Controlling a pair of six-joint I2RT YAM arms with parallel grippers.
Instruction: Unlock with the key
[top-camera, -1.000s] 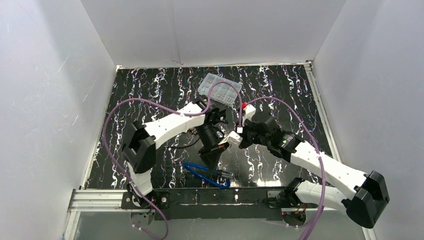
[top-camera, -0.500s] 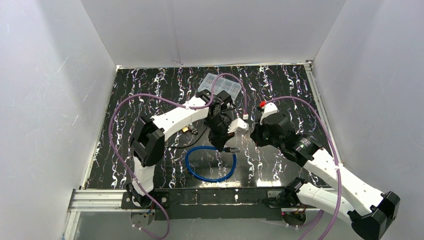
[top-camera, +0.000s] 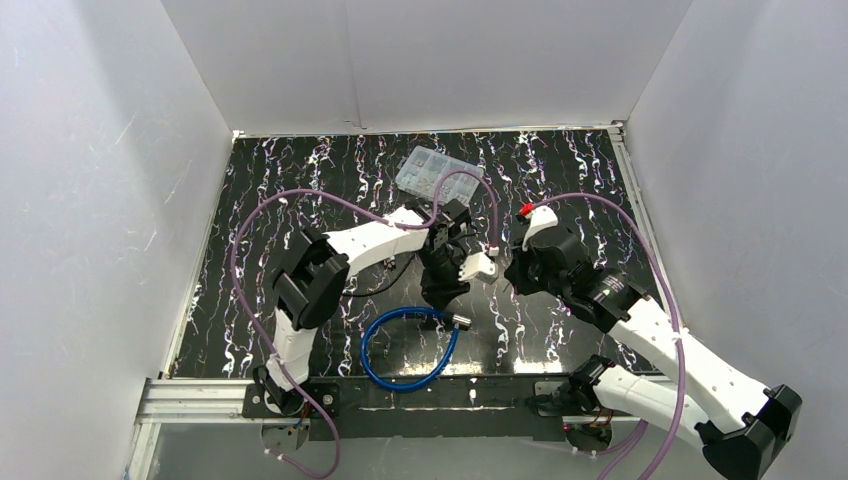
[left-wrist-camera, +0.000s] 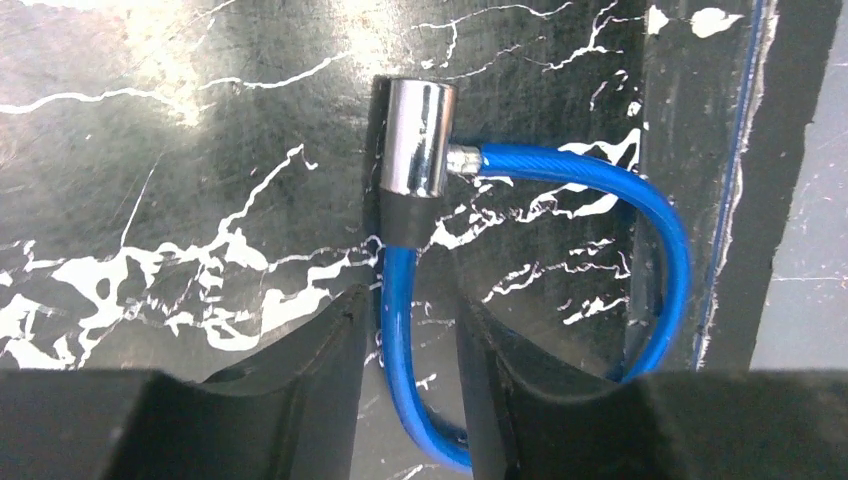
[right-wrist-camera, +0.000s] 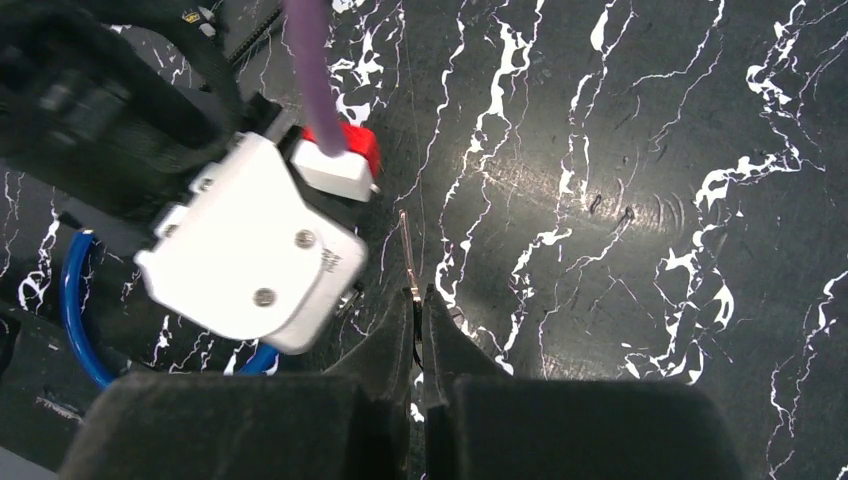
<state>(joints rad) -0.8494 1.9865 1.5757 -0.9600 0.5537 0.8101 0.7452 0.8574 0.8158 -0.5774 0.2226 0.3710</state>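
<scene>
While left gripper (left-wrist-camera: 410, 310) straddles blue cable (left-wrist-camera: 640, 200), jaws spread, beside lock cylinder (left-wrist-camera: 418, 135), right gripper (right-wrist-camera: 418, 300) pinches key (right-wrist-camera: 408, 250) right of cylinder.

Your blue cable lock (left-wrist-camera: 560, 165) lies looped on the worktop (top-camera: 300, 180), ends in its chrome cylinder (left-wrist-camera: 418, 135); the right tool (right-wrist-camera: 418, 305) pinches your key (right-wrist-camera: 408, 255).

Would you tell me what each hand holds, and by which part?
The right hand pinches the key by one end; the left hand, open astride the blue cable, holds nothing.
</scene>
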